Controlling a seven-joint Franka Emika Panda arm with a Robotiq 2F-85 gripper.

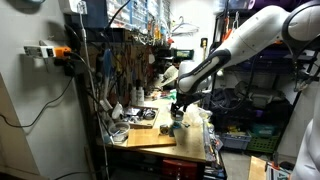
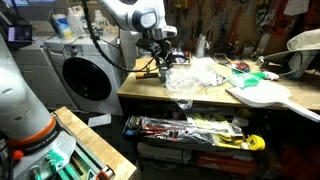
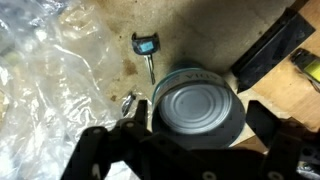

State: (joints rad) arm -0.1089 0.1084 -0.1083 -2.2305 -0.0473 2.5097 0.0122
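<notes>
exterior light: dim workshop in both exterior views, lit from overhead, bench top [image 1: 150,135] warm, under-bench dark
glare: plastic wrap [image 3: 40,90] blown out white in wrist view; can's inside bottom has a soft sheen
shadow: gripper [image 3: 197,135] near-black, detail lost
focus: wrist view soft, edges blurred; exterior views low-res, grainy

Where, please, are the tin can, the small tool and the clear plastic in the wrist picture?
tin can [image 3: 197,108]: wrist view, on the middle of its inside bottom.
small tool [image 3: 146,44]: wrist view, on its dark head.
clear plastic [image 3: 45,80]: wrist view, on its crinkled middle.
</notes>
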